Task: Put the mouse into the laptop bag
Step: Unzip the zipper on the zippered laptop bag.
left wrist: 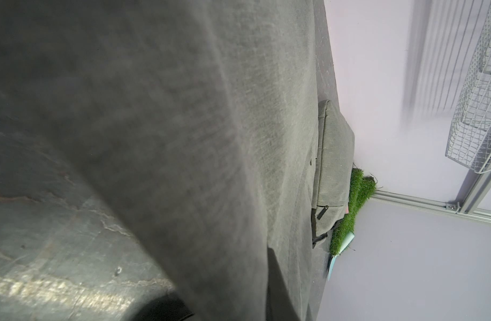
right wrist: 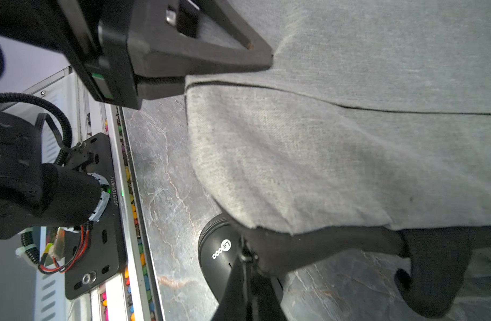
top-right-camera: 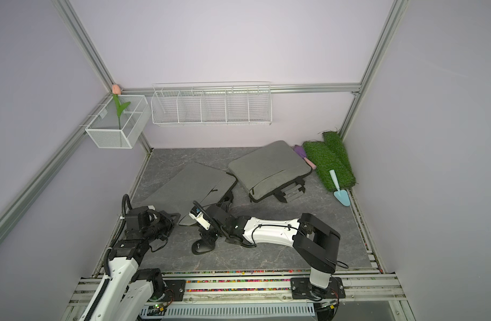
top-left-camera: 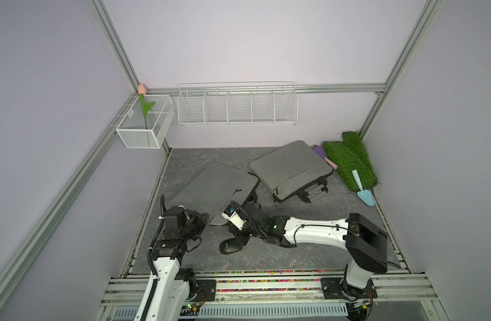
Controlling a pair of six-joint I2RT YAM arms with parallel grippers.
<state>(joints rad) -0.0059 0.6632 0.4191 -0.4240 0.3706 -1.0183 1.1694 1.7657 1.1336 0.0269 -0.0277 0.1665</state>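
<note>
Grey laptop bag (top-left-camera: 211, 189) edge clamped by left end effector (top-left-camera: 205, 218), right end effector (right wrist: 244, 250) closed.

There are two laptop bags (top-left-camera: 211, 186) (top-left-camera: 290, 166), one mouse (top-left-camera: 229, 247), two trowels (top-left-camera: 361, 189) (top-left-camera: 326, 158), two turf rolls (top-left-camera: 347, 164) (top-left-camera: 356, 147), two wire baskets (top-left-camera: 144, 133) (top-left-camera: 237, 111), one tulip (top-left-camera: 142, 89).

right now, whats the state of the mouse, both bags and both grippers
mouse: on the table, outside both bags
near laptop bag: front edge lifted
far laptop bag: lying flat, untouched
left gripper: shut on near laptop bag
right gripper: shut, tips at near laptop bag's edge
</note>
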